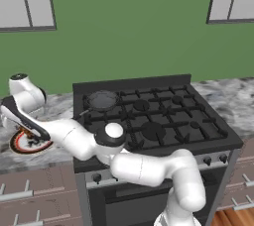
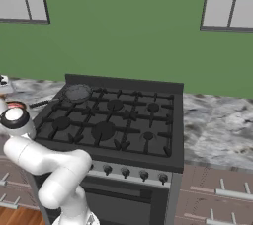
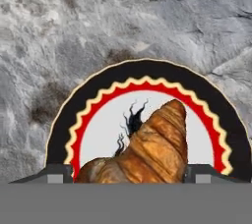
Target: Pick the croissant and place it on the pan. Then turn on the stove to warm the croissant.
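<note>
- With the croissant [image 3: 147, 152] sitting between the two fingertips [image 3: 60, 174] in the hand view, the step in hand reads as the pick; placing and the stove [image 1: 149, 116] both remain undone.
- Croissant lies on the plate [image 3: 231, 139], on the grey tabletop [image 3: 74, 31] left of the stove.
- Hand [image 3: 129, 175]: fingers stand apart, one on each side of the pastry; whether they touch it cannot be told, so no grip is assumed.
- Pan [image 1: 101, 100] sits on the rear-left burner, nothing in it, handle pointing toward the plate side.
- Next move, as judged: close on the croissant, lift straight off the plate, then swing right to the pan. A soft, lumpy pastry may slip or crush.
- Arm pose: rises from the base in front of the stove, folds at the elbow, reaches far left and low over the plate [image 1: 22, 143], wrist turned downward.
</note>
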Available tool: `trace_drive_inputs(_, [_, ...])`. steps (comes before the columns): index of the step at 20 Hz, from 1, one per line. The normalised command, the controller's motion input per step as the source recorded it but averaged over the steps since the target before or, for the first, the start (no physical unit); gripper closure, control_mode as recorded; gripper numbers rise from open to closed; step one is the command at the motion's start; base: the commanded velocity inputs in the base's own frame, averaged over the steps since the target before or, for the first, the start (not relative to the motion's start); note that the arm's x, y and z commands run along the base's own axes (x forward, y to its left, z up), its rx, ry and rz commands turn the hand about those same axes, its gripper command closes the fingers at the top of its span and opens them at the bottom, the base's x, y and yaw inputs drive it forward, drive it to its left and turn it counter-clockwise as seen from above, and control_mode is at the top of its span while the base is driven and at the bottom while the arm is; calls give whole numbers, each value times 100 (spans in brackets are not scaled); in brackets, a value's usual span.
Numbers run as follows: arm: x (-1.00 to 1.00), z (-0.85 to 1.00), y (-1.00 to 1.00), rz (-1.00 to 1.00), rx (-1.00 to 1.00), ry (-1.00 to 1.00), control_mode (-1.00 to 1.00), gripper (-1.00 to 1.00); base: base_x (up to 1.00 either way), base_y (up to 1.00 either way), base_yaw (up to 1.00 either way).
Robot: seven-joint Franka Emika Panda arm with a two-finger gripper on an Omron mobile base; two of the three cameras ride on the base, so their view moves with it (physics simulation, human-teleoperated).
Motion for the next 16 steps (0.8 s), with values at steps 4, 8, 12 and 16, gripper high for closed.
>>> trace_drive_inputs(4, [-3,100,-42,0,-9,-36,-100,100,0,0,0])
trace_drive_inputs(8, [0,100,-76,0,-7,-38,-100,100,0,0,0])
trace_drive_inputs(12, [0,47,-57,0,0,-26,-100,100,0,0,0])
trace_drive_inputs(16, [0,2,-46,0,0,-3,-100,100,0,0,0])
